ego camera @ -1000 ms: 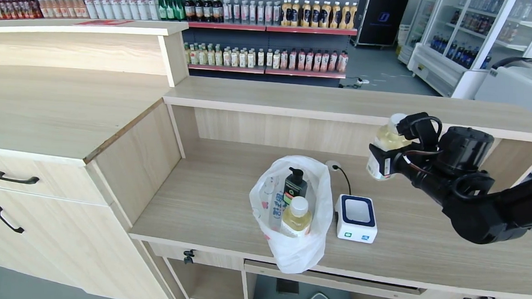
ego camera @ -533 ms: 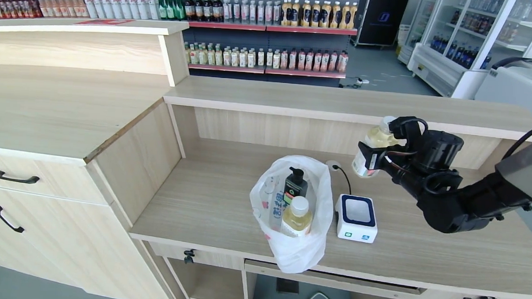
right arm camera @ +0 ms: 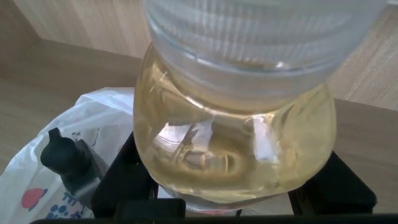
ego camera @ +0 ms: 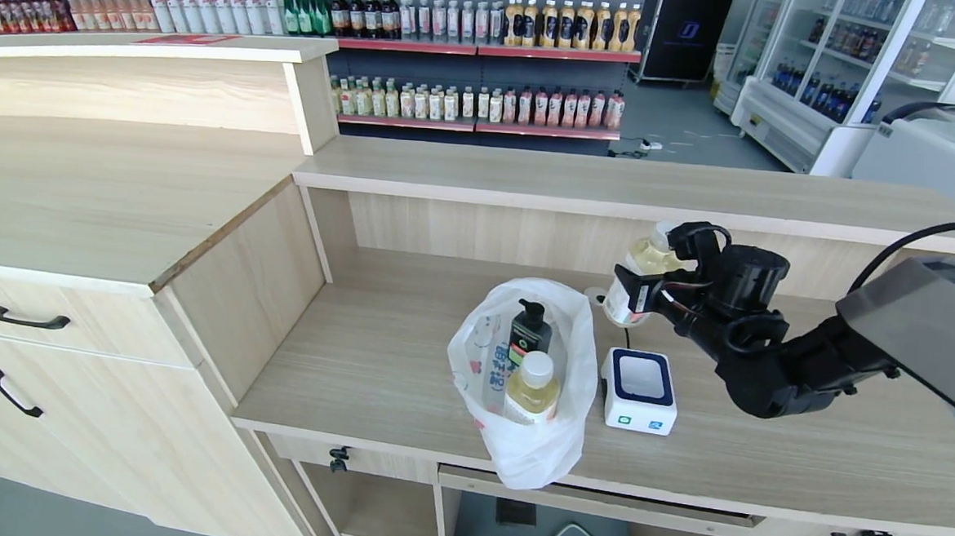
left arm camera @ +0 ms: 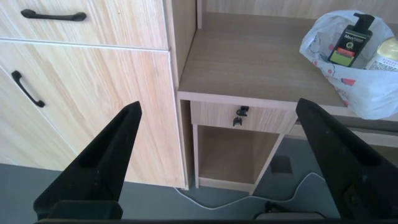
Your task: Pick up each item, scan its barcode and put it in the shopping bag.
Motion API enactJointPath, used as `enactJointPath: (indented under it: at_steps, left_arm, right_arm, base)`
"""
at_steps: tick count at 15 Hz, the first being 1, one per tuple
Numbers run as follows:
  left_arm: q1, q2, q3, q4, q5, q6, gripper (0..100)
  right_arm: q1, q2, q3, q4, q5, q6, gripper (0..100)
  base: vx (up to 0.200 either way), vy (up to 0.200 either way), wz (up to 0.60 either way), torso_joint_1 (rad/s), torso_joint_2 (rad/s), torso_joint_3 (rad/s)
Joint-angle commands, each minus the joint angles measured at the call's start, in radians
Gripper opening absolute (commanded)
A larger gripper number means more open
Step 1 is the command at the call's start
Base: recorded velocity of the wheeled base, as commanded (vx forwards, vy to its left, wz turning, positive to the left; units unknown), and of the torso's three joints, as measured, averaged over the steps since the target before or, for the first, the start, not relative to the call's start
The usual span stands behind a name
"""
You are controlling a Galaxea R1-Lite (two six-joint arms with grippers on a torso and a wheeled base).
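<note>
The right tool (ego camera: 655, 281) was clamped on a bottle (ego camera: 638, 264) of yellow drink, held above the surface (ego camera: 374, 361) at the scanner's (ego camera: 639, 389) 12 o'clock. The bag (ego camera: 533, 459) stood at the scanner's 9 o'clock. The left tool (left arm camera: 217, 109) gaped wide, empty.
</note>
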Motion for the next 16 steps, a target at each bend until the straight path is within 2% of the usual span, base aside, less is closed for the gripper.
enactJointPath:
  at_steps: [1, 9, 12, 15, 16]
  left_arm:
    - [0.000, 0.000, 0.000, 0.000, 0.000, 0.000, 100]
    - [0.000, 0.000, 0.000, 0.000, 0.000, 0.000, 100]
    - [0.000, 0.000, 0.000, 0.000, 0.000, 0.000, 100]
    - [0.000, 0.000, 0.000, 0.000, 0.000, 0.000, 100]
    - [0.000, 0.000, 0.000, 0.000, 0.000, 0.000, 100]
  right_arm:
    - [0.015, 0.036, -0.030, -0.002, 0.022, 0.000, 0]
    - [0.030, 0.159, -0.156, -0.008, 0.074, 0.009, 0]
    - [0.029, 0.174, -0.176, -0.008, 0.131, 0.012, 0]
    - [0.030, 0.133, -0.152, 0.004, 0.131, 0.012, 0]
    - [0.038, 0.053, -0.081, 0.012, 0.134, 0.014, 0]
  base:
    - [0.000, 0.000, 0.00, 0.000, 0.00, 0.000]
    - [0.000, 0.000, 0.00, 0.000, 0.00, 0.000]
    - [0.000, 0.000, 0.00, 0.000, 0.00, 0.000]
    - [0.000, 0.000, 0.00, 0.000, 0.00, 0.000]
    - [0.000, 0.000, 0.00, 0.000, 0.00, 0.000]
